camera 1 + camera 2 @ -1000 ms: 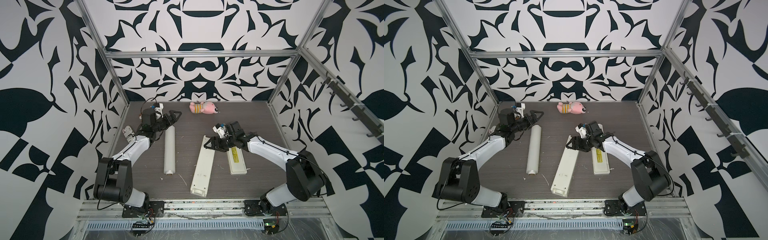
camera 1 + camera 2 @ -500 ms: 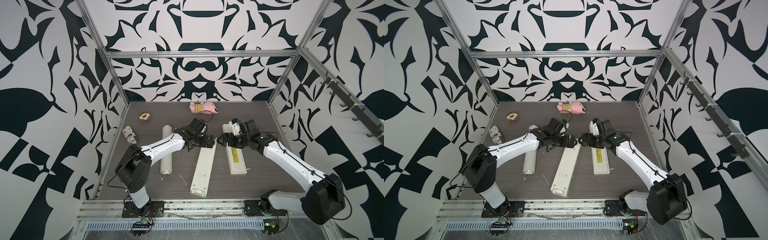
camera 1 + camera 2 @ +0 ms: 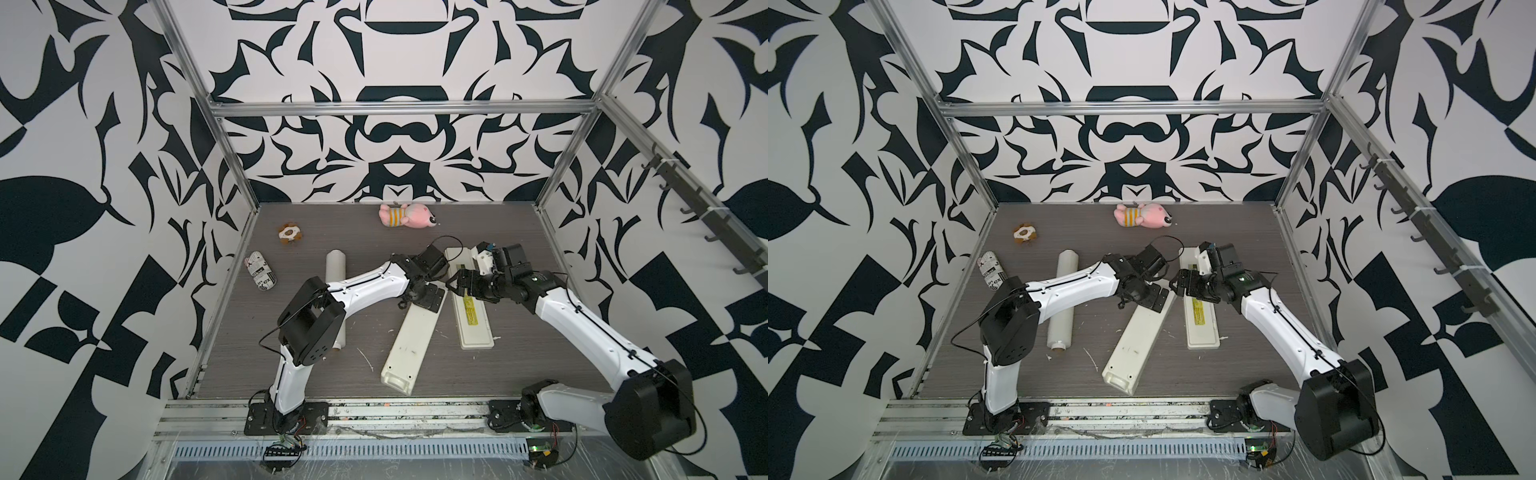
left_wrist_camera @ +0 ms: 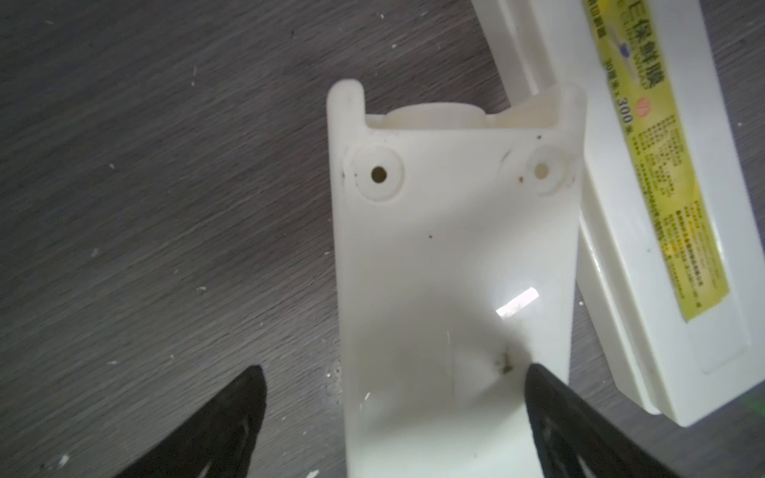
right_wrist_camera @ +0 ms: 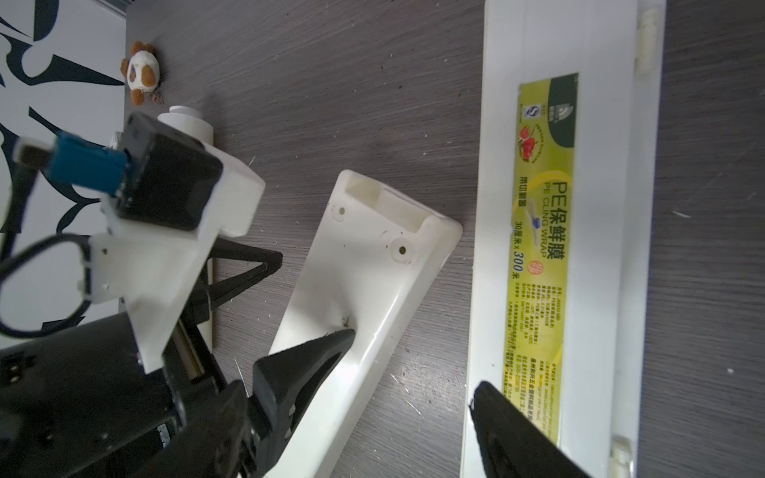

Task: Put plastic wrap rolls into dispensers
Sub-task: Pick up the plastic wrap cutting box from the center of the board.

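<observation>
Left wrist view: the left claw is spread wide over one end of a plain cream box lying flat on the bench. One finger hangs over bare bench just beside the box's long edge. The opposite finger stands over the box's other edge. Nothing is pinched. Two screw holes and a notched end wall of the box lie ahead of the fingertips.

The dispenser, marked by a yellow label, lies close beside the plain cream box, on the side away from the bare-bench finger.

In the right wrist view, one finger of the right claw hangs over the label; its second finger is visible at the lower left. In both top views this claw is spread and empty, its tip near the left claw.

The plastic wrap roll lies on the bench behind the left claw, well apart from both boxes, with the left arm crossing above it.
</observation>
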